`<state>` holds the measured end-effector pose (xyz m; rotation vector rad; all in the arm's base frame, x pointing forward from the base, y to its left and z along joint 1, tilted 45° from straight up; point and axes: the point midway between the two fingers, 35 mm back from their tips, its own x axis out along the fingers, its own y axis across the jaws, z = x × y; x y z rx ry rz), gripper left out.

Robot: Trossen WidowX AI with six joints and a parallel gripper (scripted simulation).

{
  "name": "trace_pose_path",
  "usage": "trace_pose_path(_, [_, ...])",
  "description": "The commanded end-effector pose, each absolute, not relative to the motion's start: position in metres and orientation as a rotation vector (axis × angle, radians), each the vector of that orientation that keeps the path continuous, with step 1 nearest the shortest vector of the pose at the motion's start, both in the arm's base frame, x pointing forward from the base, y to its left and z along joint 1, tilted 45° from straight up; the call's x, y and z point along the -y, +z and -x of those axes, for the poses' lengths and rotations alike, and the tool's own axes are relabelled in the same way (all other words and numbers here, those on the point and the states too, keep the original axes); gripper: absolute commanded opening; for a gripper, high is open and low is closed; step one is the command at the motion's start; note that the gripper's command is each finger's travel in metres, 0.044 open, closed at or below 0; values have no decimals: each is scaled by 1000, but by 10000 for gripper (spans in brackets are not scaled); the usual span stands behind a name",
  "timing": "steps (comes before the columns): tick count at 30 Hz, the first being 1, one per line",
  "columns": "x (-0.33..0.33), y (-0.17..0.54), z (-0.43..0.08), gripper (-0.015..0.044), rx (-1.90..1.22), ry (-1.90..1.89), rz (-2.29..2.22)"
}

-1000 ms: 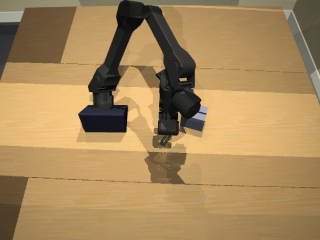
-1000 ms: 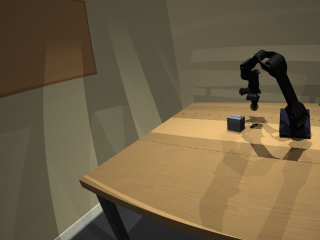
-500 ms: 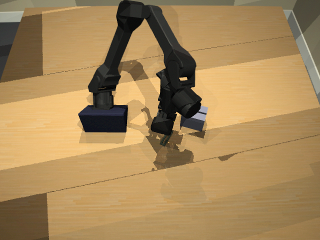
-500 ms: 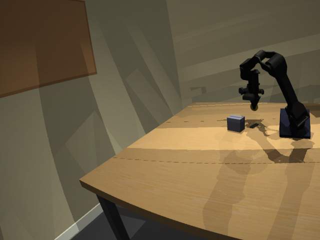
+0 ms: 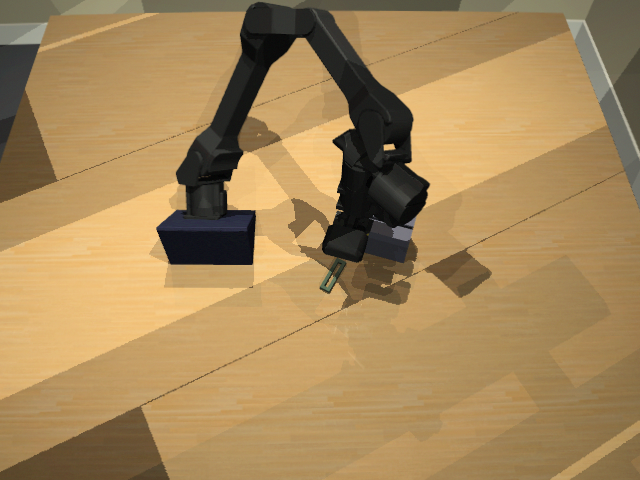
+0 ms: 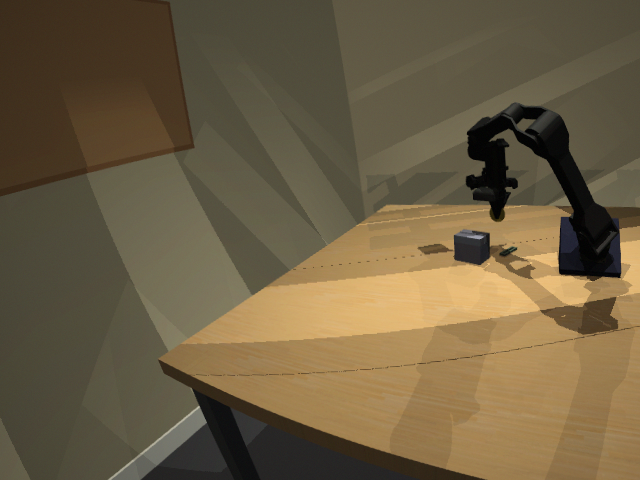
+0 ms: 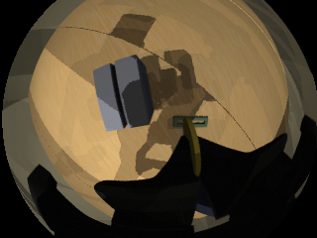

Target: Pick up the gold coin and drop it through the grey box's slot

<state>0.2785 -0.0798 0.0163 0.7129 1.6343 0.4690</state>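
The grey box point(image 5: 386, 245) point(image 6: 471, 248) point(image 7: 124, 94) is the landmark. From above, the arm point(image 5: 338, 56) point(image 6: 566, 170) covers much of its lid, and only part of the slot can be made out there; the wrist view shows the slot running across the top. The pincer point(image 6: 497, 212) point(image 7: 186, 139) is closed on the gold coin point(image 6: 501, 215) point(image 7: 196, 154), held up higher than the box and off to its holder side; the dark fingers hide part of the coin, and the top view hides nearly all of it. The green holder point(image 5: 332, 275) point(image 6: 508, 251) point(image 7: 204, 122) lies near the box on the counter point(image 5: 289, 372) point(image 6: 361, 330) point(image 7: 233, 64), apart from it. The dark blue base block point(image 5: 209, 245) point(image 6: 568, 258) stands well apart from the box, beyond the holder.
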Motion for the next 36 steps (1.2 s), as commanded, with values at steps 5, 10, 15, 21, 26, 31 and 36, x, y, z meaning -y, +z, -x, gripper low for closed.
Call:
trace_pose_path(5, [70, 24, -296, 0, -1635, 469, -718])
trace_pose_path(10, [63, 29, -305, 0, -1635, 469, -719])
trace_pose_path(15, [57, 34, -315, 0, -1634, 470, -721])
trace_pose_path(21, [48, 40, -326, 0, -1634, 473, -723])
trace_pose_path(26, [40, 45, -334, 0, -1634, 475, -725])
trace_pose_path(31, [34, 49, -340, 0, -1634, 478, -726])
trace_pose_path(36, [39, 46, -337, 0, -1630, 477, -718])
